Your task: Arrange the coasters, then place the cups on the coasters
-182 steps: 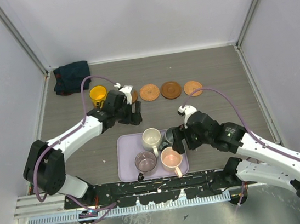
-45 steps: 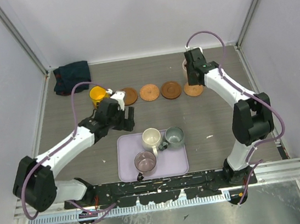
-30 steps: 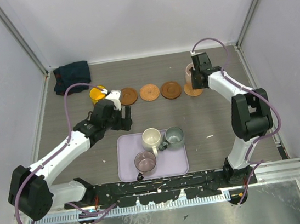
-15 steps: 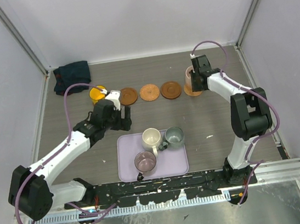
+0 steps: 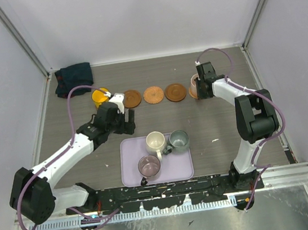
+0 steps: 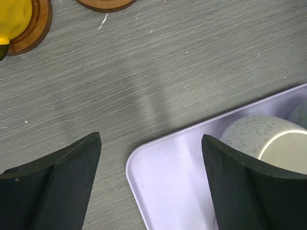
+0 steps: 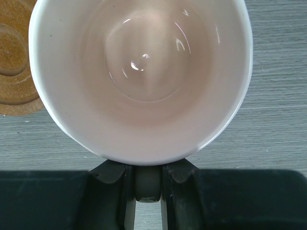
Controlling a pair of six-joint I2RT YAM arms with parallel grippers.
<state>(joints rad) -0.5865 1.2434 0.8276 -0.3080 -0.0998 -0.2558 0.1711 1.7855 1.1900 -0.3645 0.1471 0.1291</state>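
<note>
Grey wood-grain surface carried a far row of coasters [image 5: 153, 95]. At its right end the right claw [image 7: 147, 184] was clamped on the handle of the pink cup [image 7: 141, 72], holding it upright over the rightmost coaster [image 5: 199, 94] for placing. Nearer, the left claw [image 6: 149, 167] hung spread wide over a corner of the tray [image 6: 168, 201], probably lined up for the cream cup [image 6: 259, 139].

coasters [image 5: 153, 95]: five round brown wooden discs, flat in one row on the far counter [image 5: 228, 116]; middle three bare.
yellow cup [image 5: 101, 95]: upright on the leftmost disc.
pink cup [image 5: 195, 81]: upright over the rightmost disc, its handle pinched in my right pincer [image 7: 146, 191].
cream cup [image 5: 156, 141], grey-green cup [image 5: 179, 140], mauve cup [image 5: 149, 165]: upright, close together on the lavender tray [image 5: 129, 178].
</note>
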